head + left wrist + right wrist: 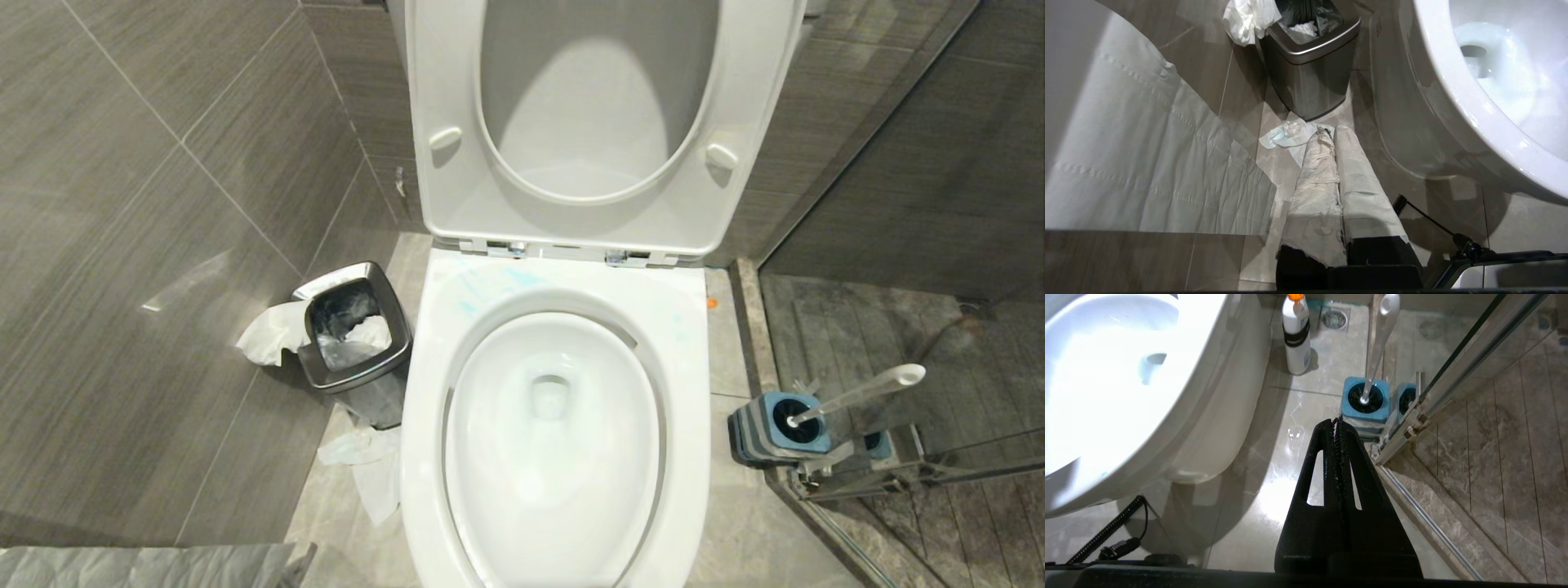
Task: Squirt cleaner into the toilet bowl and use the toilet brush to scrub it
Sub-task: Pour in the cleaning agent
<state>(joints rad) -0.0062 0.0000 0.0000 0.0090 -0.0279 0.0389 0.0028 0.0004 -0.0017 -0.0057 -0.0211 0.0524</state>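
Note:
The white toilet bowl (424, 408) fills the middle of the head view, its seat and lid (588, 220) raised. Thin turquoise smears of cleaner (490, 284) mark the rim behind the bowl. The toilet brush (865, 390) leans in its blue-topped holder (763, 433) on the floor to the right. Neither arm shows in the head view. My left gripper (1331, 131), fingers wrapped in white paper, hangs shut and empty over the floor beside the bowl's wall (1412, 122). My right gripper (1337, 420) is shut and empty, just short of the holder (1365, 412) and brush (1382, 339).
A steel waste bin (355, 343) with tissue spilling out stands left of the toilet, and crumpled paper (367, 469) lies on the floor. A white bottle with an orange cap (1296, 339) stands behind the holder. A glass shower door's metal frame (898, 474) runs along the right.

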